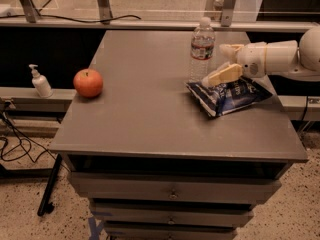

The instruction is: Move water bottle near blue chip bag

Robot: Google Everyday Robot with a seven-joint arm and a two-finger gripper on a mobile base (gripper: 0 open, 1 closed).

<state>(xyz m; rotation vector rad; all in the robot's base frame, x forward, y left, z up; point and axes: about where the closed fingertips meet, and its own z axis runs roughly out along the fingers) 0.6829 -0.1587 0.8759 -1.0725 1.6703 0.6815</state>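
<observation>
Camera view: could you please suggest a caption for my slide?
Open gripper beside the upright water bottle, which stands behind the blue chip bag.

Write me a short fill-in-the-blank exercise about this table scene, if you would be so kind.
1. The water bottle stands ____ on the table, close beside the blue chip bag.
2. The gripper is right next to the bottle, with its jaws ____.
3. The apple is ____ in colour.
Missing words: upright; open; red.
</observation>
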